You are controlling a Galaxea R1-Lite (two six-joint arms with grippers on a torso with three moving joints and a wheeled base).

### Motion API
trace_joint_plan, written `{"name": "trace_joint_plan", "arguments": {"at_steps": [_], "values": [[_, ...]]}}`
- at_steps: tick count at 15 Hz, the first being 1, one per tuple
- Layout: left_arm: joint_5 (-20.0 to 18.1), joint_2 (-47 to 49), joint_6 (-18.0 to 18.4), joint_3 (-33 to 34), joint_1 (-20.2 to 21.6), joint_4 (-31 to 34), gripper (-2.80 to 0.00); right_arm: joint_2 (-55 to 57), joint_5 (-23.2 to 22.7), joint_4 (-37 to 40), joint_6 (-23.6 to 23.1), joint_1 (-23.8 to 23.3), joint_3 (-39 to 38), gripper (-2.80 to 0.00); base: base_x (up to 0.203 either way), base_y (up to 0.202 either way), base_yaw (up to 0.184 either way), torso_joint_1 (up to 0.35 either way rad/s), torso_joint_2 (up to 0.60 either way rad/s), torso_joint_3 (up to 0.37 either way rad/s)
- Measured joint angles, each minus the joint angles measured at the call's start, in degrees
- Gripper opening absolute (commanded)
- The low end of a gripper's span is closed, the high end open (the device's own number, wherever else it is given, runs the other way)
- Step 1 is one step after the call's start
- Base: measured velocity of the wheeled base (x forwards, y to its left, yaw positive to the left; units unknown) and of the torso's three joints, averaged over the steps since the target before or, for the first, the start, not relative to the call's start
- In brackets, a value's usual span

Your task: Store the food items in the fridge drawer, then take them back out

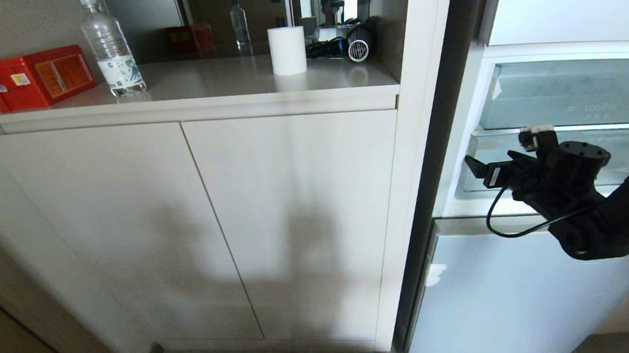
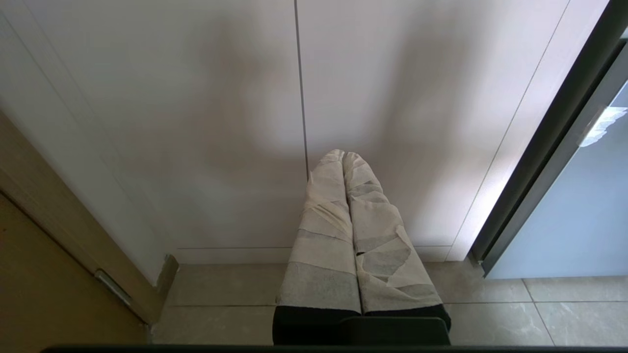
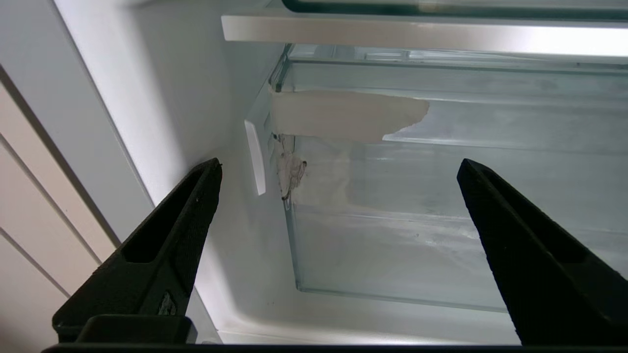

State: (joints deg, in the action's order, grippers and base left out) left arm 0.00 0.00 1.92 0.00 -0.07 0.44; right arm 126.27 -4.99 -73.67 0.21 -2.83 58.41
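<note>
Right gripper (image 3: 338, 166) spread wide, empty, hanging just in front of the clear frosted plastic fridge drawer (image 3: 441, 235), torn white tape (image 3: 343, 115) on its front. No food seen. Left gripper (image 2: 343, 156), taped fingers pressed together, faces white cabinet doors (image 1: 196, 223) above grey tiled floor (image 2: 490, 314). Tabletop (image 1: 219, 80) carries red box (image 1: 33, 77), clear water bottle (image 1: 112, 49).

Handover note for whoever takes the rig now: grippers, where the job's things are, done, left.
Right gripper: open, empty, at the open fridge in front of the fridge drawer.
Left gripper: shut, empty, parked low facing the cabinet doors.
Fridge drawer: pushed in; the part in view looks empty, white tape scrap on its front.
Food items: none visible in any view.
Done: cannot tell from these views.
Left: locate the food first, then store it or take it out.
</note>
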Motion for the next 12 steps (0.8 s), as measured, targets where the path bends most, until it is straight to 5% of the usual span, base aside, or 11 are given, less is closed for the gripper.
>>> {"name": "trace_joint_plan", "arguments": {"at_steps": [12], "values": [[0.0,0.0,0.0,0.0,0.0,0.0,-2.8,1.3,0.3,1.9,0.3,-0.1,3.8,0.0,0.0,0.0,0.0,0.0,0.0,0.0]]}}
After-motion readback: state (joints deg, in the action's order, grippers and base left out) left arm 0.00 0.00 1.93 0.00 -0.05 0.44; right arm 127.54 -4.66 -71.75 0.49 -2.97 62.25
